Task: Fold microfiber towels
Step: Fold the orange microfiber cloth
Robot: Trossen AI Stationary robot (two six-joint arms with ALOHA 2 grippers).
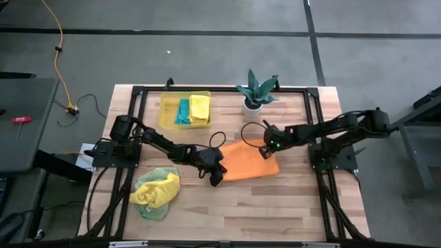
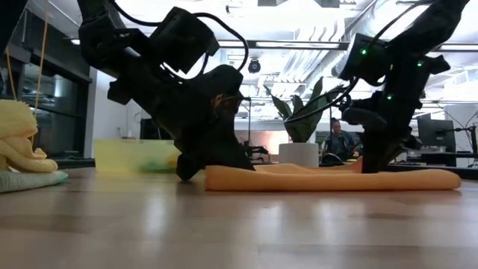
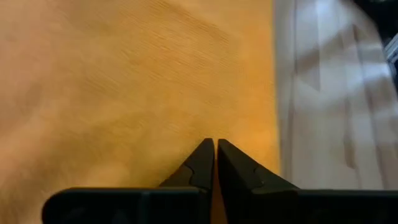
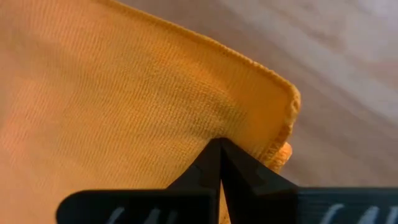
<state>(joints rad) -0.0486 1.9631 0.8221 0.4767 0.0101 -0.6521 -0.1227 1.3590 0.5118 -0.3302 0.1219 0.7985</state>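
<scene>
An orange towel (image 1: 247, 165) lies flat on the wooden table's middle, seemingly folded over; it also shows in the low view (image 2: 328, 179). My left gripper (image 1: 216, 177) is shut at the towel's left near end, low on the table (image 2: 193, 170). My right gripper (image 1: 265, 151) is shut at the towel's far right corner. A yellow towel (image 1: 157, 187) lies crumpled on a light green one (image 1: 155, 208) at the near left. A teal towel (image 1: 182, 111) and a yellow towel (image 1: 200, 107) lie in the bin. My left gripper is shut on the orange towel, a little in from one straight edge (image 3: 264, 124). The fingers slant down onto the cloth, which lies flat on the table around them. The fingertips (image 3: 202, 158) hide how many layers they have. My right gripper is shut on the orange towel close to a hemmed corner (image 4: 273, 106). The fingers slant down from the table's right. A second layer's edge (image 4: 283, 150) peeks out beneath. The cloth lies slack on the table.
A translucent yellow bin (image 1: 165, 114) stands at the far left. A potted plant (image 1: 256, 93) in a white pot stands at the far middle, just behind my right gripper. Bare wood lies along the near edge (image 1: 275, 213). A person (image 2: 340, 138) sits in the room behind.
</scene>
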